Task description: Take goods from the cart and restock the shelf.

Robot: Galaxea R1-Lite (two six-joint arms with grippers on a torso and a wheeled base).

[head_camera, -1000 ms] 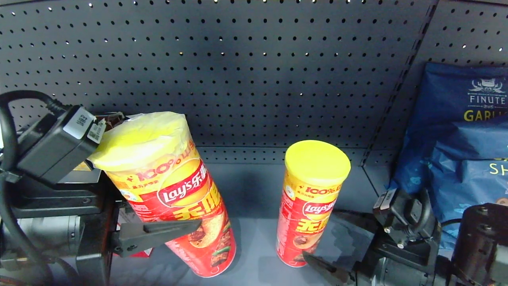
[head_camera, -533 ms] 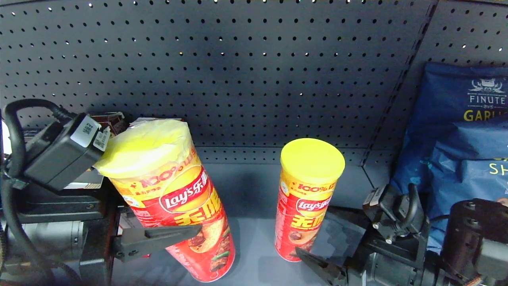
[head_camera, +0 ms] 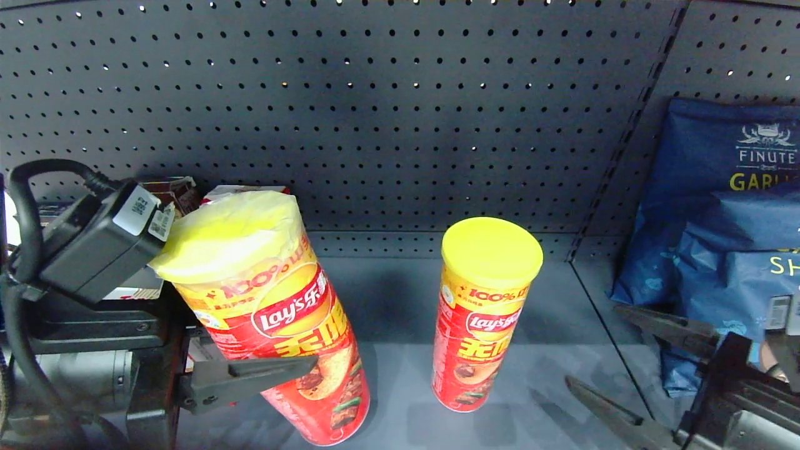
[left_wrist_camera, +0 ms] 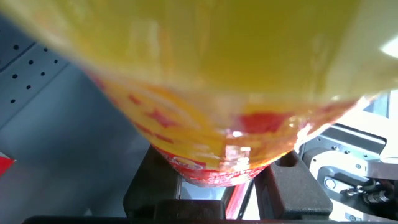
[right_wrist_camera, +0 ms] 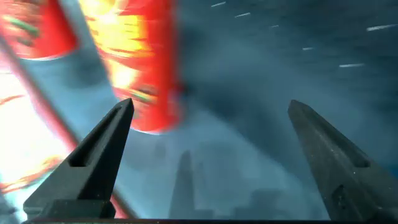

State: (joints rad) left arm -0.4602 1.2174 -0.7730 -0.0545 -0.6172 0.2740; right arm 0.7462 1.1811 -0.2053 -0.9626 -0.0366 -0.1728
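Tilted can (head_camera: 275,312) left of upright can (head_camera: 481,312); bags (head_camera: 719,206) right

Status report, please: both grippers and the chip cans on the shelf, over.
Left gripper shut on tilted can. Right gripper open, clear of upright can. Blue bags close beside right gripper.

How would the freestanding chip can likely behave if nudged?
The freestanding chip can is tall on a narrow base, so it probably tips easily. Its round body would likely roll once down. The glossy wrap may be slippery.
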